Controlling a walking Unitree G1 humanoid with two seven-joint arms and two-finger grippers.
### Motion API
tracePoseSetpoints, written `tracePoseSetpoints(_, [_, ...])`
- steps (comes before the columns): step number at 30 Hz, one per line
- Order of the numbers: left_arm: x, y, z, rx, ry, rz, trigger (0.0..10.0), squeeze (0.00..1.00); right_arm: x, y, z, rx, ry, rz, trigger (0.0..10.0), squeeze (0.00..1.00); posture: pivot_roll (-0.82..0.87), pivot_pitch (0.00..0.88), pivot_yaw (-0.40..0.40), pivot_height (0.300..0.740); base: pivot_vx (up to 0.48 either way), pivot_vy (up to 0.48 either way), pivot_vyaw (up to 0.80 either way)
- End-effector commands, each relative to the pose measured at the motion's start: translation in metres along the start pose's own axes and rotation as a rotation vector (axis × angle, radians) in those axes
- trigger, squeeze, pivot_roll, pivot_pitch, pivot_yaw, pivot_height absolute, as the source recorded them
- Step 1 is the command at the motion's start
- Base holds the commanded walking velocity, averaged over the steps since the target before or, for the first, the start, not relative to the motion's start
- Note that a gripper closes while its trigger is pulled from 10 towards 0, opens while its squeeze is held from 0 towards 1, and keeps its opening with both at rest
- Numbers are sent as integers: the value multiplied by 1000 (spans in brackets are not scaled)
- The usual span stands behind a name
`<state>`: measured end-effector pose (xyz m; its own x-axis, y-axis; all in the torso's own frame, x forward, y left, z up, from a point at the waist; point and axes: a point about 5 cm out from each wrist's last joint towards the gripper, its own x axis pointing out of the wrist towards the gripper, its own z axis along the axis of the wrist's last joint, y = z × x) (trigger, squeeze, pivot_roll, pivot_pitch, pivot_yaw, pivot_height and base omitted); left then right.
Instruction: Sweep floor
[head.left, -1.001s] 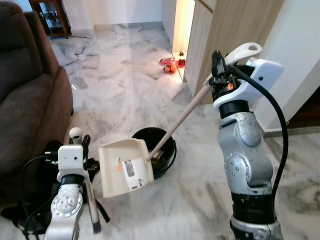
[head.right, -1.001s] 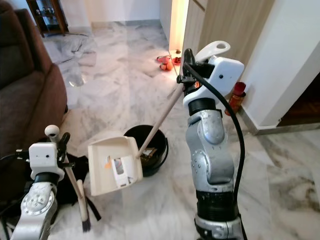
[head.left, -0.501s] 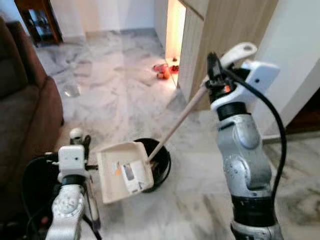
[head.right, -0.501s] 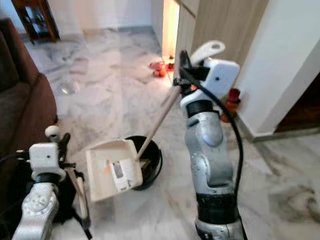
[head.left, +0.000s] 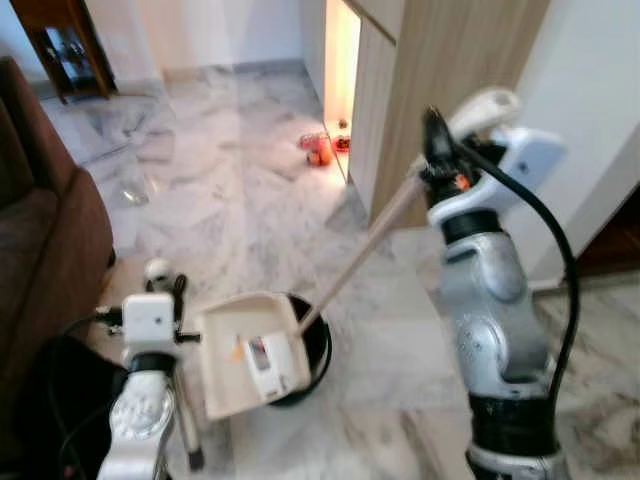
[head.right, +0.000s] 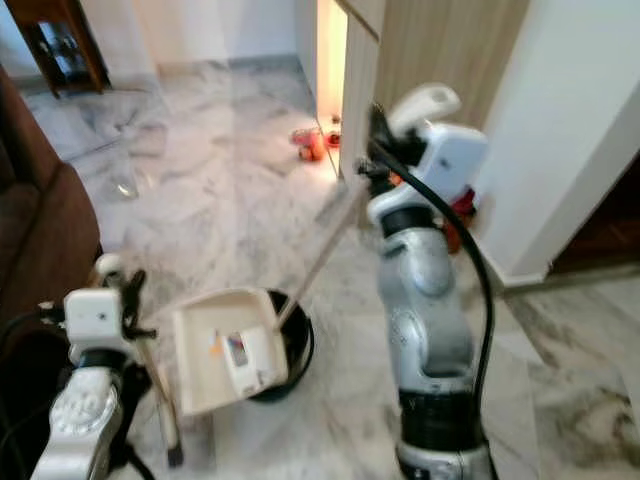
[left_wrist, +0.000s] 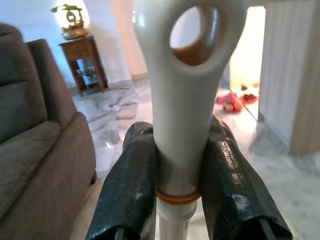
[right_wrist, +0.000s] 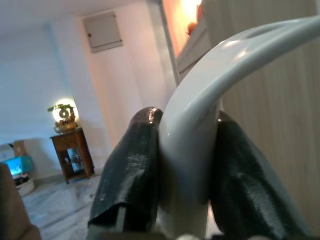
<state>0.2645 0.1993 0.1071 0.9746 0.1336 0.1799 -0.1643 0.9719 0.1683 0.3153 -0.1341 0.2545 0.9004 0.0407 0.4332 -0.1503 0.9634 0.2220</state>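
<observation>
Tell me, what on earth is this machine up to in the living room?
It is sweeping up. The right gripper clamps the top of a long-handled dustpan, whose cream scoop hangs tilted over a black bin on the marble floor. The left gripper grips a broom handle beside the brown sofa.

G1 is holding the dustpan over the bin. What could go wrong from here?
1. The dustpan hangs tilted with only its back edge over the black bin, so its debris may drop onto the marble floor.
2. The right gripper clamps the long handle at its far top end; any sway could swing the pan and knock the bin.
3. The broom, held by the left gripper, hangs close beside the pan and may collide.
</observation>
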Motion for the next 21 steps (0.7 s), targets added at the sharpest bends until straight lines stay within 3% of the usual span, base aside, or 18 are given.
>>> tracePoseSetpoints(1, [2,9,8,29,-41,26,10000,0,5,19,17,19,-90,69,10000,0,173,18,-10,740,322,0,794])
tracePoseSetpoints(21, [5,9,9,24,-47,31,10000,0,6,19,15,44,-90,74,10000,0,178,20,-13,740,319,0,0])
